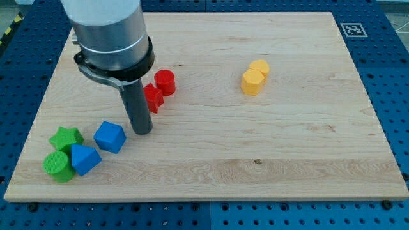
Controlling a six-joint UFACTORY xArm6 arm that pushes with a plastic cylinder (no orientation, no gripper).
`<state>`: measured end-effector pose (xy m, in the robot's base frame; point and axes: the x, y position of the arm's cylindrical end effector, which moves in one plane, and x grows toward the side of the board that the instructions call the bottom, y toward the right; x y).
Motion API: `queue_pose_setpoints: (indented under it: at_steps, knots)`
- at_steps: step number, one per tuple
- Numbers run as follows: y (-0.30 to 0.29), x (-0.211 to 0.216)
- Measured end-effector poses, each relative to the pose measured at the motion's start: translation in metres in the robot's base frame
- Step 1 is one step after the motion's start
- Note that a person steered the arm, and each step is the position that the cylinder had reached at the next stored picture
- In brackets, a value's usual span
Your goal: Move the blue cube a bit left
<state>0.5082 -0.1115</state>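
The blue cube (110, 137) sits on the wooden board (255, 147) at the view's lower left. My tip (142, 131) is just to the view's right of the blue cube, very close to its right side; I cannot tell if it touches. A second blue block (84, 158), wedge-like, lies just below and left of the cube. The arm's grey body hides the board's upper left.
A green star-shaped block (66, 137) and a green cylinder (58, 165) sit left of the blue blocks near the board's left edge. A red cylinder (165, 82) and a red block (153, 98) lie right behind the rod. Two yellow blocks (255, 77) sit at the upper right.
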Motion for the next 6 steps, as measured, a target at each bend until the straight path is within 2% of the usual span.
queue_pose_setpoints:
  at_steps: [6]
  knots:
    - [-0.027,0.013]
